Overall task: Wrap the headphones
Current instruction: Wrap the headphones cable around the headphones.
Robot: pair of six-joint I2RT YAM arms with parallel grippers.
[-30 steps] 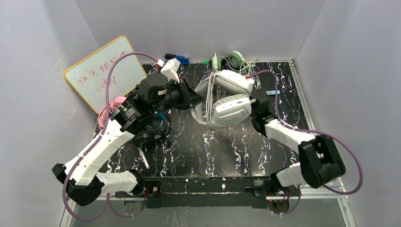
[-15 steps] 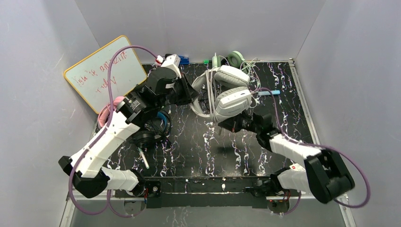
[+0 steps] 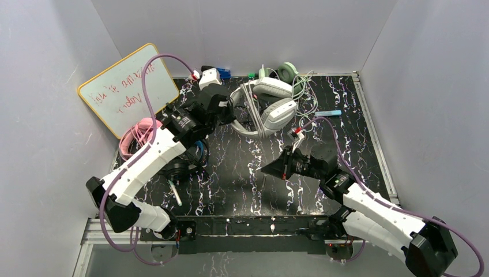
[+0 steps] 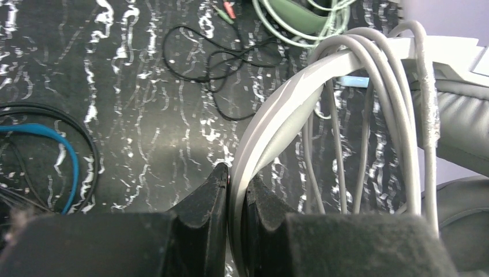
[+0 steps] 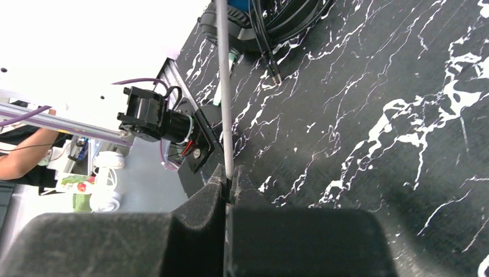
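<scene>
At the upper middle of the top view, the left tool (image 4: 236, 187) is pinching the white-grey headphones (image 3: 275, 109) by the headband (image 4: 271, 124) to steady them, while the right tool (image 5: 229, 180), clamped on the cord (image 5: 222, 86), is holding it taut, likely for another loop.

Both arms extended, left hand (image 3: 232, 111) and right hand (image 3: 264, 170) pinched closed.

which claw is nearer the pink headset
Left. The left claw is right of the pink headset, gripping the white headset; the right claw is farther right, nearer the bases, pinching its cord.
</scene>
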